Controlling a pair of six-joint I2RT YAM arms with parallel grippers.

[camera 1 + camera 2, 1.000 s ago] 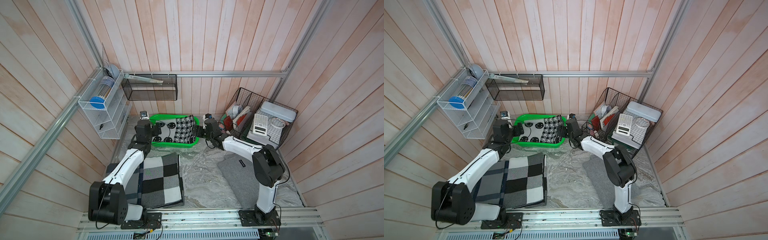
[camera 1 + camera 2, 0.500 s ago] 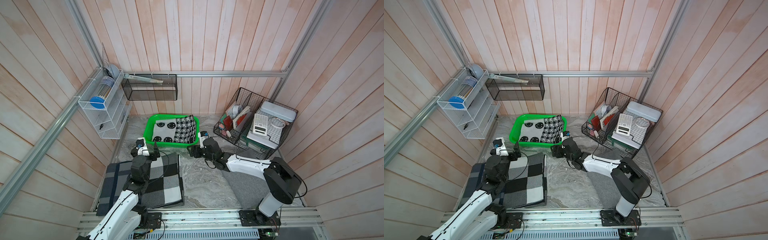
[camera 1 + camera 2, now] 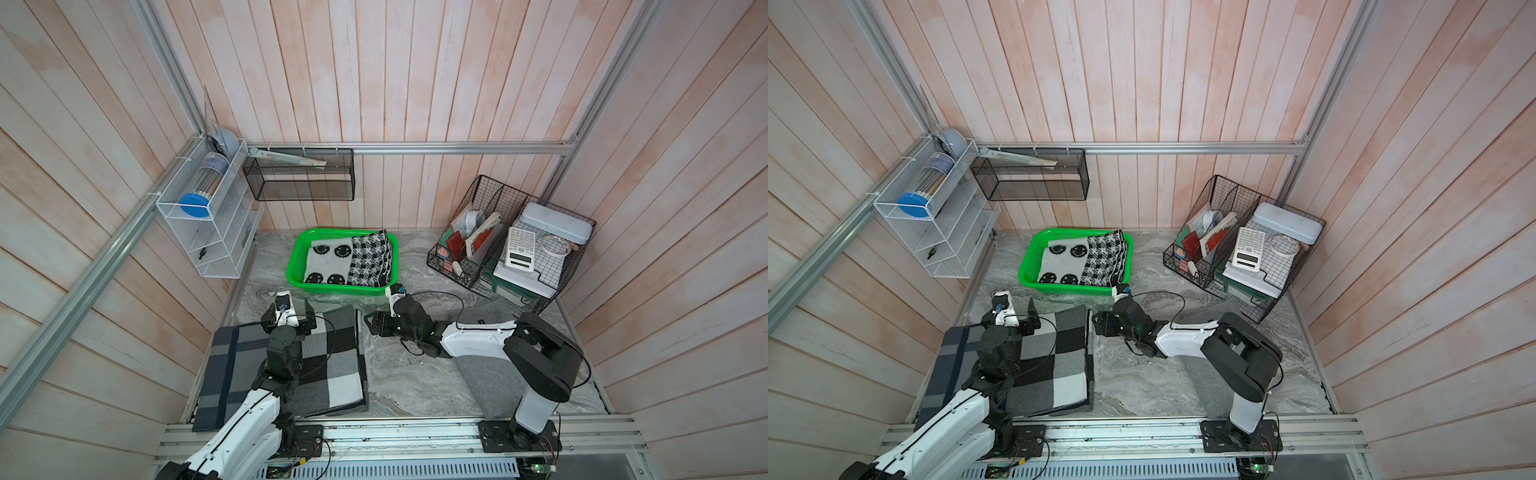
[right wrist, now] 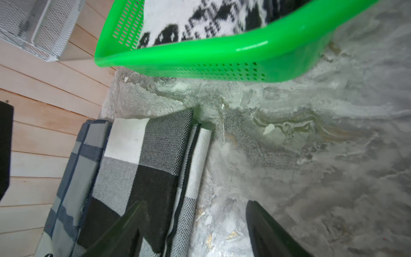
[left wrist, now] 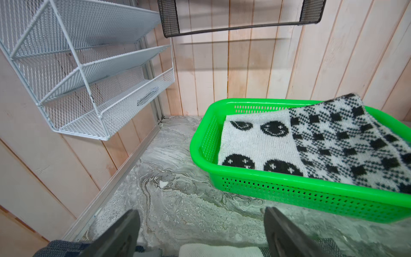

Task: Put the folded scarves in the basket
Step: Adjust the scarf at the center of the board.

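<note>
The bright green basket [image 3: 297, 258] [image 3: 1029, 259] stands at the back of the table. A folded black-and-white knit scarf [image 3: 349, 262] [image 3: 1084, 262] [image 5: 311, 144] with smiley faces and houndstooth lies inside it, one edge up on the far right rim. My left gripper [image 3: 290, 315] [image 5: 200, 211] is open and empty, in front of the basket [image 5: 289, 193] over the far edge of a checkered scarf [image 3: 332, 361]. My right gripper [image 3: 370, 323] [image 4: 193, 204] is open too. One finger is over that checkered scarf's [image 4: 144, 160] right edge, the other over bare table.
The checkered scarf lies beside a dark blue plaid cloth [image 3: 224, 365] at front left. A grey cloth [image 3: 486, 382] lies under the right arm. A black wire organizer [image 3: 507, 249] stands back right. A white wire rack [image 3: 208, 232] and a black mesh bin [image 3: 299, 178] hang on the walls.
Both arms have drawn back from the basket toward the front of the table. The knit scarf has stayed in the basket. Both grippers remain open.
</note>
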